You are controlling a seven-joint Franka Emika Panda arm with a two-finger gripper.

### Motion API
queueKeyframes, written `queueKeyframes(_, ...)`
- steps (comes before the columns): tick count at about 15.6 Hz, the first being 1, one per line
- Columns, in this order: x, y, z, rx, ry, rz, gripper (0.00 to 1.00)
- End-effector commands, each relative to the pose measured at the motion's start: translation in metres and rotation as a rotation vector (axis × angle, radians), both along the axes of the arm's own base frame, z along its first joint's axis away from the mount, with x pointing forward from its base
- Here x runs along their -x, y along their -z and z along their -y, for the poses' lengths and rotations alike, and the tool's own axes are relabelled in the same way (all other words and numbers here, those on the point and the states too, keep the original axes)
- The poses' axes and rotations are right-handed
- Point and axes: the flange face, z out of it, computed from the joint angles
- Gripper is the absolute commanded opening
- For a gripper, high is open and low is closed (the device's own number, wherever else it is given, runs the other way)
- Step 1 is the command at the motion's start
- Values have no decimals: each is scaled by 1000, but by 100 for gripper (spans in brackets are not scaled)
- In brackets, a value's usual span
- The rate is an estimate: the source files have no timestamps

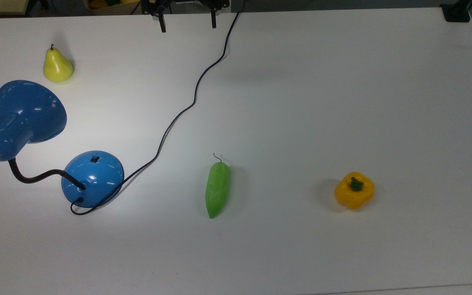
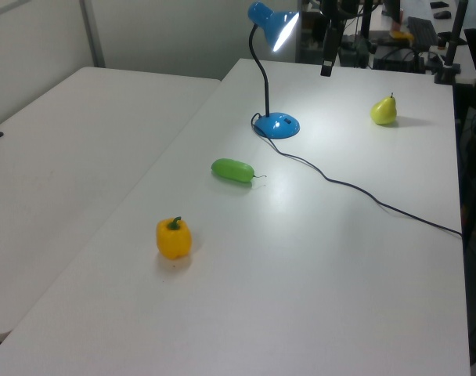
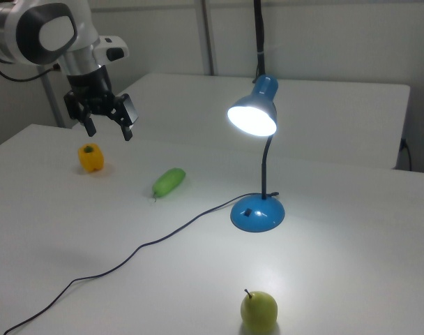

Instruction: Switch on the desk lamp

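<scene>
One glossy blue metal desk lamp (image 1: 23, 123) with a flared shade, black bendy neck and round domed base stands at the left of the top view, its small black rocker switch (image 1: 93, 158) on top of the dome and its black cord (image 1: 187, 107) winding to the upper edge. In the right view the bulb glows brightly and a pool of light falls on the white table (image 3: 337, 279), so the lamp looks already lit. The gripper (image 1: 187, 18) hangs at the top centre of the top view, fingers spread wide, holding nothing, well apart from the lamp.

Judging by looks, the painted dome is hard and slick, and the neck would flex under a push. Nothing needs grasping: a single fingertip pressed straight down on the switch suits best, with the base probably weighty enough to stay put.
</scene>
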Motion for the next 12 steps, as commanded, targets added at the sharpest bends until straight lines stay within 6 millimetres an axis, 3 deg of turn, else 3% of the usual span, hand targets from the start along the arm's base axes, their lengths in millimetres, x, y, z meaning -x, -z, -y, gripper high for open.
queueKeyframes(1, 5, -2, 2, -12, -16, 15, 100)
queueKeyframes(12, 10, -8, 4, -17, -4, 15, 100)
